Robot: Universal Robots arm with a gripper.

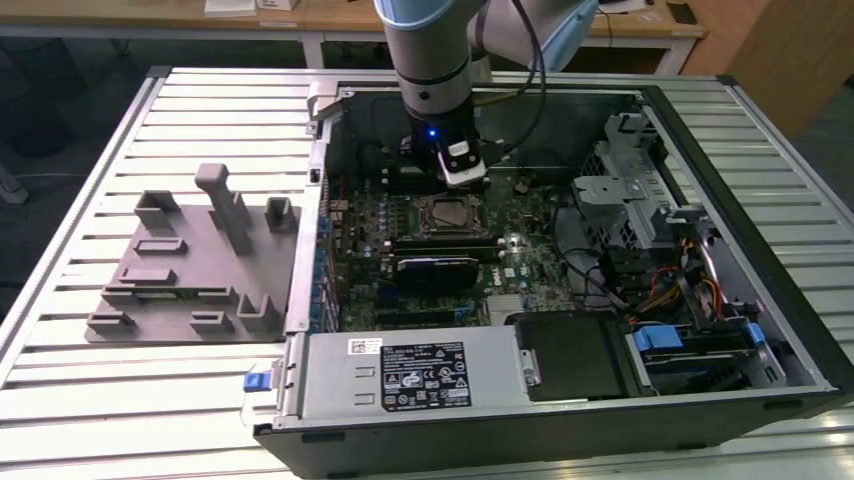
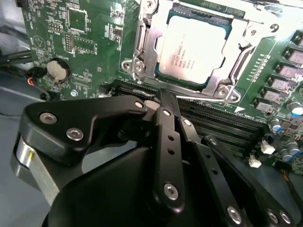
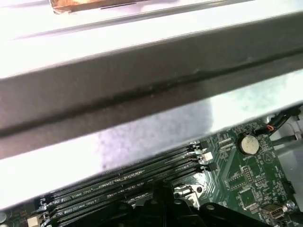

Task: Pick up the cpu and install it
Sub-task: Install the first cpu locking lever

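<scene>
Grey tray point(image 1: 194, 265) on bench point(image 1: 80, 400), exterior view's left. Tool point(image 2: 163, 101) fingers pressed together, holding nothing, hovering beside socket point(image 2: 142, 56). Cpu point(image 2: 191, 47) already seated in socket, frame apparently closed. Risk: dropping low could clip memory slots point(image 2: 222, 123) or nudge the chip askew.

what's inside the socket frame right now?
The cpu sits inside the socket frame, silver top facing up, the frame edges overlapping its rim. The contacts beneath it are covered. The hand is beside it, not touching.
</scene>
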